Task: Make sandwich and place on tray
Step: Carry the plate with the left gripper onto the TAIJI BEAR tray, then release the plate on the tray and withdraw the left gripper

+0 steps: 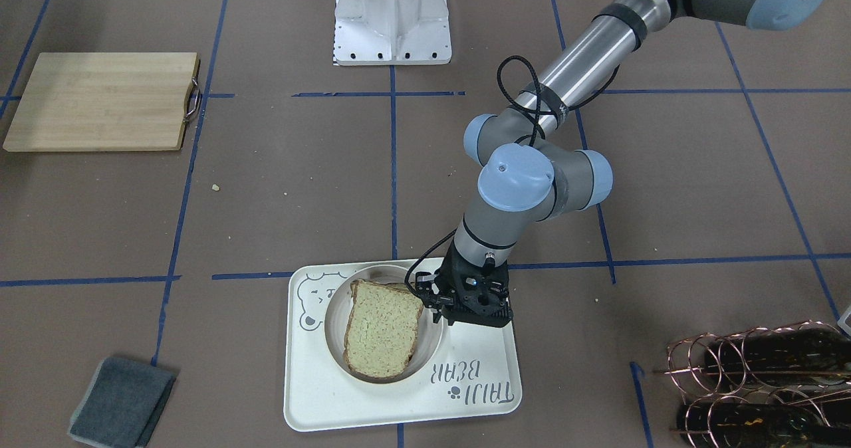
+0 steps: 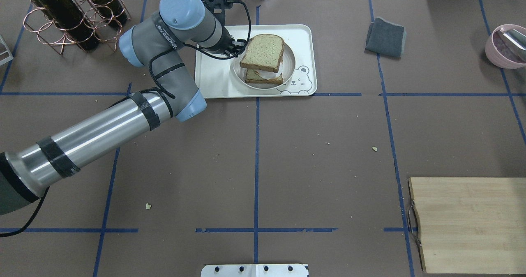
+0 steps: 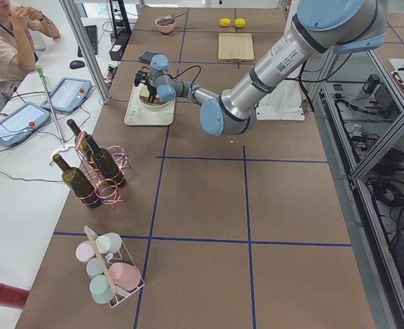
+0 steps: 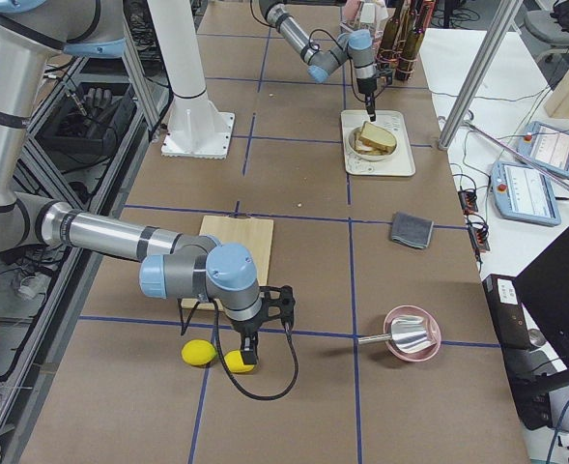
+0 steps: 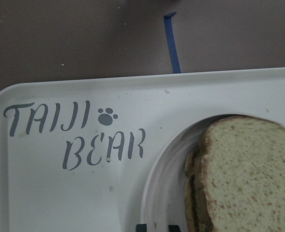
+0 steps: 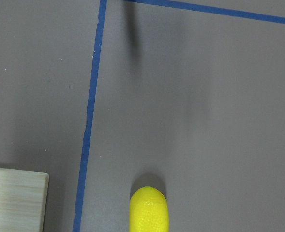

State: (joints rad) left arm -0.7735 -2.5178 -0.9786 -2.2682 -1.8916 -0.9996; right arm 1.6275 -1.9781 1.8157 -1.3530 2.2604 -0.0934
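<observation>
The sandwich (image 1: 382, 332) lies on a plate (image 1: 332, 315) on the tray (image 1: 312, 395); the left gripper (image 1: 433, 305) straddles the plate's rim, nearly shut, clenching or releasing I cannot tell; the right gripper (image 4: 248, 358) hangs by two lemons (image 4: 199, 353), wide open.

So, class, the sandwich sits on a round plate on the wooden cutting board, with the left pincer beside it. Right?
Not quite. The round plate under the sandwich stands on the cream tray, not the wooden cutting board, which lies elsewhere. The overhead exterior view shows it; the left pincer is beside it.
</observation>
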